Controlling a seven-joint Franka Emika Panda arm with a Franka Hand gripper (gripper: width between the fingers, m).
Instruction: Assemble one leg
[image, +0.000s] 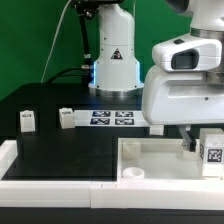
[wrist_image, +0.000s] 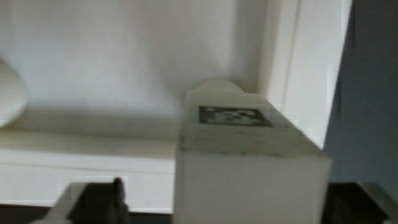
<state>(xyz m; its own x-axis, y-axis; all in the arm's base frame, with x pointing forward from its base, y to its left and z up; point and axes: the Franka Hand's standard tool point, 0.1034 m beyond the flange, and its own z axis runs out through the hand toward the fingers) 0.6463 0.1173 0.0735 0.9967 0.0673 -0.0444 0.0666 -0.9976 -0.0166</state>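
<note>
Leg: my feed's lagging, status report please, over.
Gripper open, straddling the leg. Leg upright against the white panel rim. Nothing seen blocking.

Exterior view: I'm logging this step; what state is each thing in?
End effector: open, straddling a leg, gap beside one finger.
Leg between the fingers: upright at the panel's corner.
Three spare legs: loose on the table.
Panel: lying flat.

The exterior view is looking from slightly above across the black table (image: 50, 100) toward the robot base (image: 112, 62). The wrist view is looking closely at the leg (wrist_image: 249, 150) and white panel (wrist_image: 125, 70), both also showing at the exterior view's right.
</note>
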